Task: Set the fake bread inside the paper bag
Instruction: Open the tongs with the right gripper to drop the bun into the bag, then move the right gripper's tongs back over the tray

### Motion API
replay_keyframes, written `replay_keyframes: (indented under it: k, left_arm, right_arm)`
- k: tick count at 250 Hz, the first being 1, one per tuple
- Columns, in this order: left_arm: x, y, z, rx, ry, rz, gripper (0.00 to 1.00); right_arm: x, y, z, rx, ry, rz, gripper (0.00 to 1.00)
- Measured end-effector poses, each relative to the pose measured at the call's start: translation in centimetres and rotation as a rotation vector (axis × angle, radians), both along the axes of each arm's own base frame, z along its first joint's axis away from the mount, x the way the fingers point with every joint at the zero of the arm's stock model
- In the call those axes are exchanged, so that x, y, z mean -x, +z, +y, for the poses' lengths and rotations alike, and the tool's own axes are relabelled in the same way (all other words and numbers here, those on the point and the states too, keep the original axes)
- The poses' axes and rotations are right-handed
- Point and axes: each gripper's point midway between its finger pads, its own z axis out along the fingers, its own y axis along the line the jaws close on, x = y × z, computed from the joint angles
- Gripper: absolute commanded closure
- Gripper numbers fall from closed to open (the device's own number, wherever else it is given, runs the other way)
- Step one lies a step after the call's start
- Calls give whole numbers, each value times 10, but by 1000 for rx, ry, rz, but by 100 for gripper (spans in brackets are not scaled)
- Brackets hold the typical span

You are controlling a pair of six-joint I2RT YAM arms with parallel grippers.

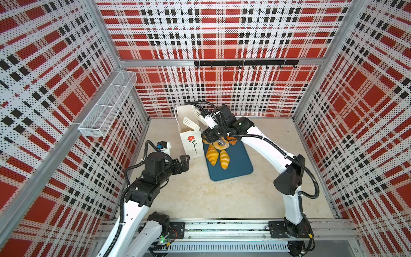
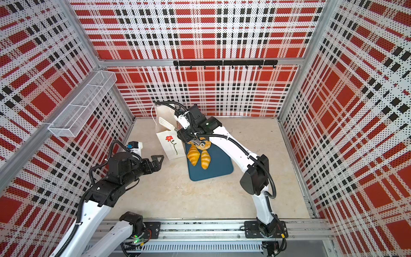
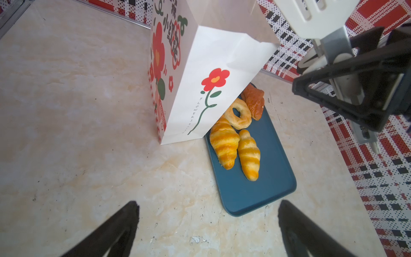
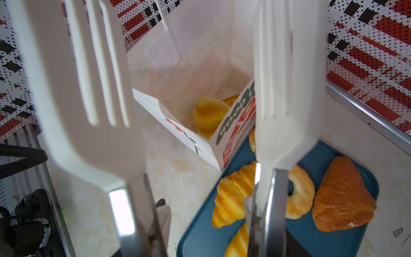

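Up over the open mouth of the paper bag (image 3: 213, 73), the right pincer (image 3: 342, 71) is clamped on the metal arms of a pair of white slotted tongs (image 4: 84, 100). The two tong blades stand well apart with nothing between them. The bag stands upright on the pale surface (image 3: 66, 111), its red flower side facing the left arm. Its lower corner meets the left edge of a blue tray (image 3: 255, 195); whether it rests on the tray or only touches it I cannot tell.

Some of the fake bread (image 4: 209, 115) is in the bag already: the right wrist view shows a blurred yellow piece at the bottom, with a bit of another behind it. On the tray lie two striped croissants (image 3: 223, 142) side by side and touching, a ring doughnut (image 3: 239, 114) partly hidden behind the bag, and a darker orange-brown piece (image 3: 253, 101) just beyond it.

The left pincer (image 3: 208, 204) hangs high over the surface near the bag, its fingers spread wide and holding nothing.
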Motion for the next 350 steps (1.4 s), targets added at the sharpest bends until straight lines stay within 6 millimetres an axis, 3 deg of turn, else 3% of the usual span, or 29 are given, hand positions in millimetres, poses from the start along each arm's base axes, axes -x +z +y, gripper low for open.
replay_keyframes:
  k: [51,117,205,294,350]
  left_arm:
    - [1,-1,0,0,-1,2,1]
    - [5,-16,-1,-14,-5,24,1]
    - [15,-23,-29,-84,-85,17,1]
    - [21,-49,-42,-146,-103,49,1]
    - [26,-66,-49,-167,-113,75,1]
  right_arm:
    - [2,-4,-4,15,-2,-1,40]
    - [27,-17,-38,82,-21,19,40]
    - [43,-33,-78,128,-85,19,39]
    - [63,-90,-117,229,-166,112,39]
    - [87,-123,-144,275,-233,188,40]
